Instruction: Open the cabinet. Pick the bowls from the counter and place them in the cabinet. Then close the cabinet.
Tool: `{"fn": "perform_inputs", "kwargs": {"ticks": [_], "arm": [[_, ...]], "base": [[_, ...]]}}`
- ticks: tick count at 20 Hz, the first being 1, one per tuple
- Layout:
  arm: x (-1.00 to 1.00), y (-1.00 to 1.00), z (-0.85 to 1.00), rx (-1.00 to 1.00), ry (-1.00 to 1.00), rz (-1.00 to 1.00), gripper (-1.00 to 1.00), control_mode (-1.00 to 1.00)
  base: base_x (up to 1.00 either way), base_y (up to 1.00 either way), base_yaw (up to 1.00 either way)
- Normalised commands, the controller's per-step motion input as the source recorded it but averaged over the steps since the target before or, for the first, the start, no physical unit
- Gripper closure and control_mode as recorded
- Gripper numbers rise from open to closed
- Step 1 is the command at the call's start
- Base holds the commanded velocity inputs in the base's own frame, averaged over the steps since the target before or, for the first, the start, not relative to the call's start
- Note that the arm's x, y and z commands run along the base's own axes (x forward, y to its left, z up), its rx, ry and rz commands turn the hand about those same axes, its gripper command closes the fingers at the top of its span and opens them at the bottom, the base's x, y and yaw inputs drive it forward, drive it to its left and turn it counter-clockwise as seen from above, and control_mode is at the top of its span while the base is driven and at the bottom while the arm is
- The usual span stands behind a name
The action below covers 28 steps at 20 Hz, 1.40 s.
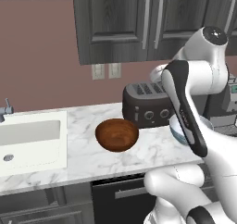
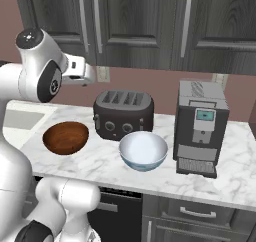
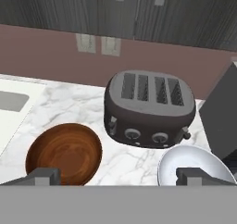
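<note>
The arm was glossy white, built of thick rounded links like swollen tubes, with smooth seamless shells. Dark charcoal inlays ran along the links: a long black stripe down one forearm segment, and round dark grey caps over the joints, one of them shining with small highlights at the top. A black band ringed a joint low on the body. The wrist ended in a boxy white block. The fingertips were small, square and dark grey.
</note>
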Motion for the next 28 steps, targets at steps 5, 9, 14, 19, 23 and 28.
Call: {"fn": "perform_inputs", "kwargs": {"ticks": [5,9,14,19,23,28], "arm": [[0.0,-0.02,0.29,0.0,-0.06,0.0,-1.0,-1.0],[0.0,-0.06,0.17,0.0,-0.05,0.0,-1.0,-1.0],[0.07,-0.1,0.1,0.0,-0.06,0.0,-1.0,-1.0],[0.1,-0.08,0.04,0.0,-0.05,0.0,-1.0,-1.0],[0.14,-0.01,0.0,0.0,-0.02,0.0,-1.0,-1.0],[0.23,0.0,0.0,0.0,-0.01,0.0,-1.0,-1.0]], "base": [[0.0,0.0,0.0],[0.0,0.0,0.0],[0.0,0.0,0.0],[0.0,0.0,0.0],[0.0,0.0,0.0],[0.0,0.0,0.0]]}}
